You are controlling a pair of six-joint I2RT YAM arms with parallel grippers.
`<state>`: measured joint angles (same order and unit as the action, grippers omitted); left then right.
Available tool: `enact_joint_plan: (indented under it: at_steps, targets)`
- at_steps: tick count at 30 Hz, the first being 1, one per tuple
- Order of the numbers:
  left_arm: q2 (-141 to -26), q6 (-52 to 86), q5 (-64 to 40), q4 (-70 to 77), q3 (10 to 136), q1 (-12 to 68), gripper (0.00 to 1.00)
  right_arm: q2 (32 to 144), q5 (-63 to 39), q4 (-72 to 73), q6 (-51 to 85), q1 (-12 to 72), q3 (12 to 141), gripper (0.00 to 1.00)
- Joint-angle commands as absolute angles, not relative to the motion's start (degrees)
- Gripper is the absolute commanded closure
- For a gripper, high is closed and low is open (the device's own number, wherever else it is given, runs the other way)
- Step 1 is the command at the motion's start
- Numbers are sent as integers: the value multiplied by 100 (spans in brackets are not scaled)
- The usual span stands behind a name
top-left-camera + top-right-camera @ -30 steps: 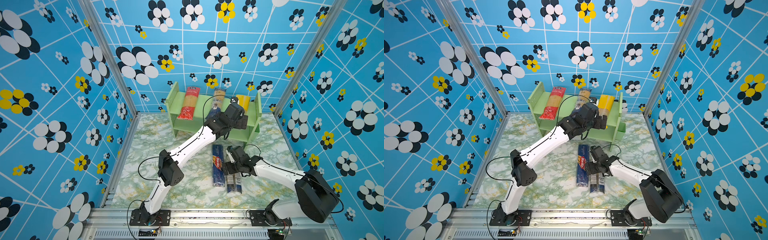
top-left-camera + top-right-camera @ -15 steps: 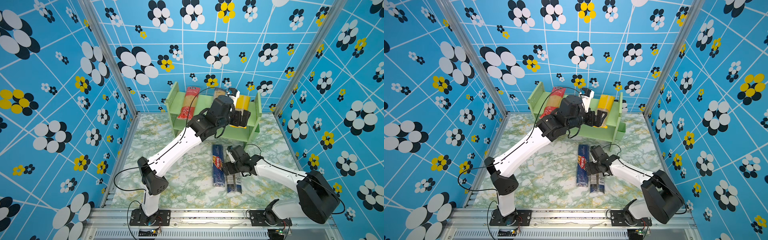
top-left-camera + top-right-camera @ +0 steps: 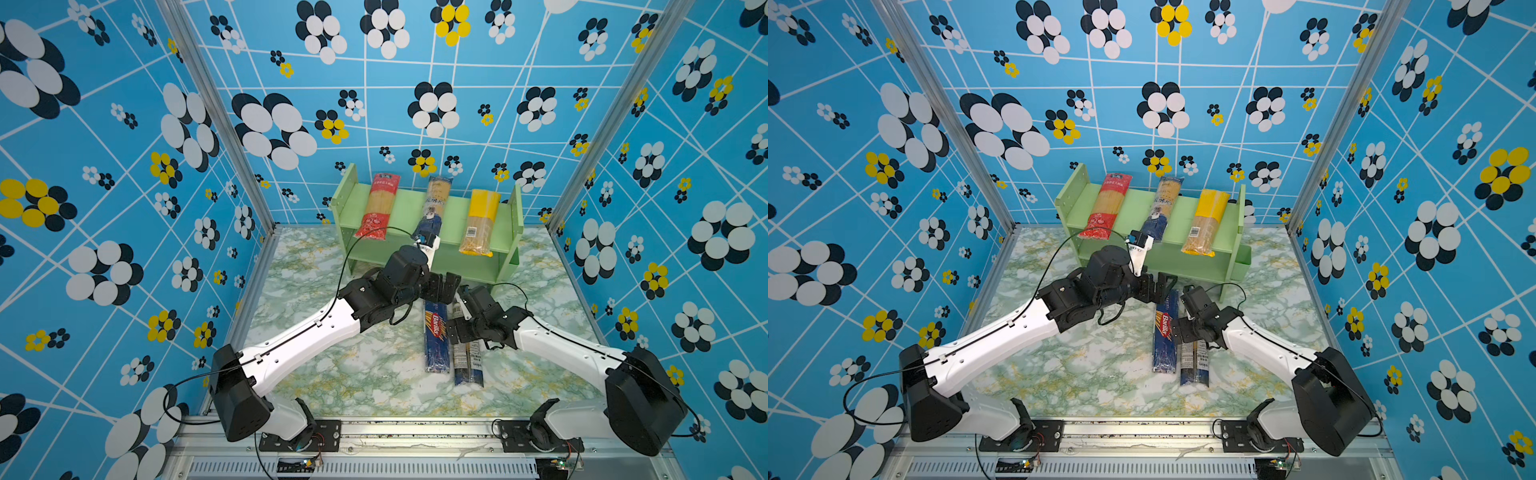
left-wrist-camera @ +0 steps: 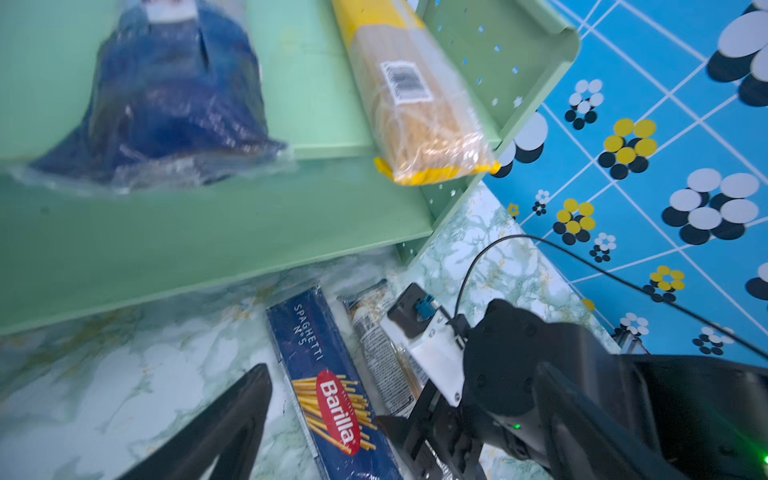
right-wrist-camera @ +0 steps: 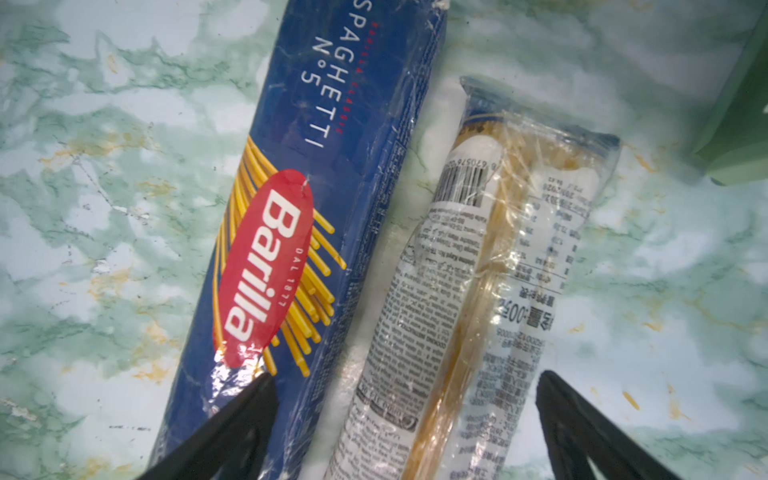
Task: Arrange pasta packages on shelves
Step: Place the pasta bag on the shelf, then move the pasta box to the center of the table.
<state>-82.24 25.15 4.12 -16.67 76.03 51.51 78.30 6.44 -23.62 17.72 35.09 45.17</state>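
Note:
The pale green shelves hold three pasta packages on the top tier: a red one, a clear one with a navy end and a yellow-topped one. On the marble table lie the dark blue Barilla pack and, beside it, the clear pack with a navy and white label. My left gripper hangs open and empty just in front of the shelf, above the far ends of these two. My right gripper is open, straddling the clear labelled pack, one finger over the Barilla pack.
Blue flowered walls close in the table on three sides. The shelf's lower tier is bare. My two wrists are close together in front of the shelf's right half. A metal rail runs along the table's front edge.
My left arm has pulled back from the shelf's top tier, leaving the navy-ended pack on the shelf. The right arm has hardly moved.

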Motion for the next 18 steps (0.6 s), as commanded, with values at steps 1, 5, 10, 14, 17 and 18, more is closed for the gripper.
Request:
enact_joint_plan:
  at_steps: [1,5,10,14,17,18]
  targets:
    - [-7985,2813,749,-1546,6968,5172,1,7726,1034,-2596,2034,3516,4615,1]
    - [-7906,3149,782,-1567,6262,5125,1,7708,1273,-2730,2224,3516,4635,1]
    - [-7990,3440,817,-1488,5665,5109,1,7649,1411,-2803,2395,3516,4641,1]
    - [-8260,3457,571,-1339,5509,5112,1,7546,1588,-2778,2520,3515,4545,1]
    - [-8514,3484,352,-1330,5559,5108,1,7531,1714,-2811,2589,3515,4515,1]
    - [-8563,3511,306,-1270,5539,5107,1,7532,1767,-2838,2608,3513,4524,1]
